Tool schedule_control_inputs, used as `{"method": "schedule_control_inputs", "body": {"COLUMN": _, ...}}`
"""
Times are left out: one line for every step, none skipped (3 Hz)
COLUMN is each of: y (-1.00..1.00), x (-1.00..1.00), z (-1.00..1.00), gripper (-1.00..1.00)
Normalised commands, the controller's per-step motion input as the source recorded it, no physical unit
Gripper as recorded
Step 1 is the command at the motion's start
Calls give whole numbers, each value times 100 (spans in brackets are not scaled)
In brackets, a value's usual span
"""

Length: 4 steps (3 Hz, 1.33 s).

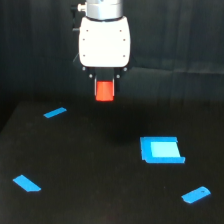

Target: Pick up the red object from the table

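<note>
A: Where was the red object [105, 91]?

B: Upper centre of the frame, pinched between the dark fingers [95, 88] of the gripper [105, 90], directly under the white wrist housing [104, 42]. It hung clear above the table [100, 190].

A: Jaws?

B: Closed against its two sides; block upright, lower edge below the fingertips.

A: Other items?

B: Four flat blue pieces on the table: a sliver [55, 113] left of centre, a square [161, 150] right of centre, one lower left [27, 183], one lower right [196, 194].
</note>
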Motion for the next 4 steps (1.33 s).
{"method": "schedule_control_inputs", "body": {"y": 8, "x": 2, "z": 0, "gripper": -100}}
{"method": "schedule_control_inputs", "body": {"y": 7, "x": 6, "z": 4, "gripper": -98}}
{"method": "schedule_control_inputs", "body": {"y": -5, "x": 4, "z": 6, "gripper": -96}}
{"method": "schedule_control_inputs", "body": {"y": -8, "x": 9, "z": 5, "gripper": -98}}
